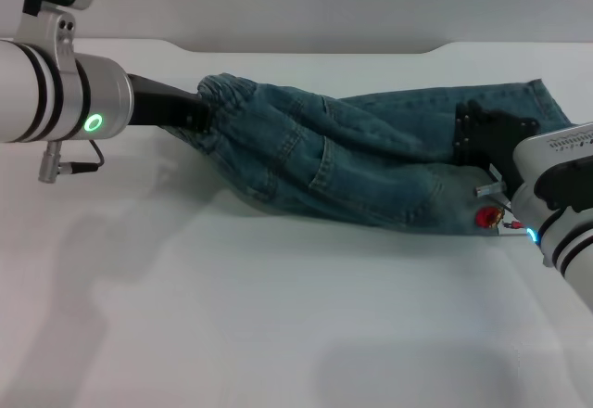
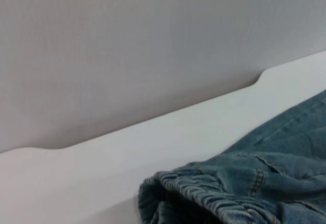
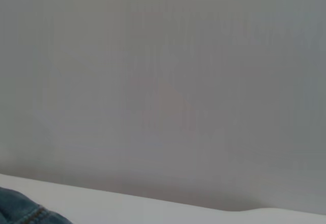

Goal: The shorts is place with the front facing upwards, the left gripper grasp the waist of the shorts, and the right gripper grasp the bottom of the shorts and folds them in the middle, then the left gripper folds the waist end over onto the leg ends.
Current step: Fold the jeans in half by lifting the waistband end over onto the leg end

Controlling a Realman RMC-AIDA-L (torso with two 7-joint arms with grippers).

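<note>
The denim shorts lie bunched across the far half of the white tabletop, waist to the robot's left and legs to its right. The left pincer is clamped on the gathered waist, lifting it slightly. The right pincer sits on the leg end, closing on the fabric there.

You had no readable text, label, brand or number in any of the three views. The shorts carried no legible tag, the table was unmarked, and the arms bore no lettering you could make out. The only signs were a green ring light on the left arm, a blue light on the right arm and a small red mark near the right wrist.
</note>
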